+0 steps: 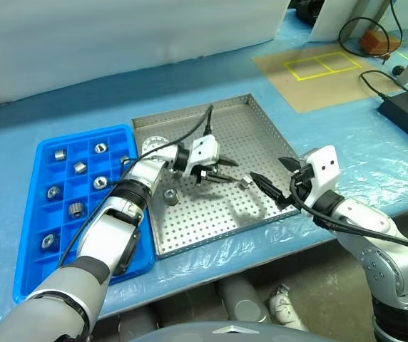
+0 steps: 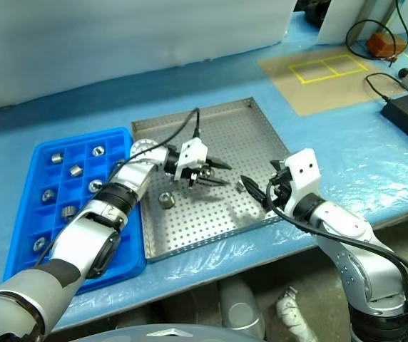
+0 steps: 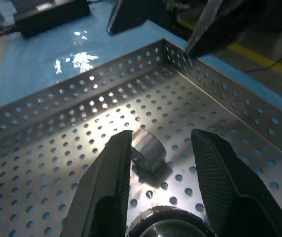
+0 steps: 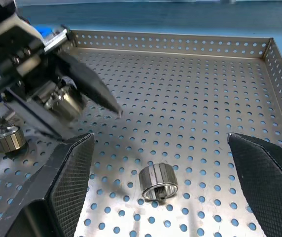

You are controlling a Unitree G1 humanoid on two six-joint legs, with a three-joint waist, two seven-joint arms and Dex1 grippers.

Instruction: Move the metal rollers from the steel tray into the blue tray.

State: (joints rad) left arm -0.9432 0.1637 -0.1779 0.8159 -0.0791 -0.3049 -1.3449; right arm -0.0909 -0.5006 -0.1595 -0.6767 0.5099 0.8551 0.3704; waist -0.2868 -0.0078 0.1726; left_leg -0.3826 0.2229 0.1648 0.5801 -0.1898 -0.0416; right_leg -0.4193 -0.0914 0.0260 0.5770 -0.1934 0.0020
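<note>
left gripper (image 1: pixel 217 173) fingers clamped on shiny silver metal roller (image 4: pixel 64 102), raised over perforated square steel tray (image 1: pixel 247 125). right gripper (image 1: pixel 279 182) fingers spread wide near another roller (image 4: pixel 158 182) lying on tray. bright blue compartmented plastic tray (image 1: pixel 29 249) just beside, several rollers inside.

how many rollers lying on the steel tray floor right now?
2. One roller beside the left arm, one just ahead of the right gripper. A third is held in the left gripper. The arm may hide others.

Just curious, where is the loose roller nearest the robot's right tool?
It lies on the steel tray floor near its front right corner, just ahead of the open right tool: the loose roller.
</note>
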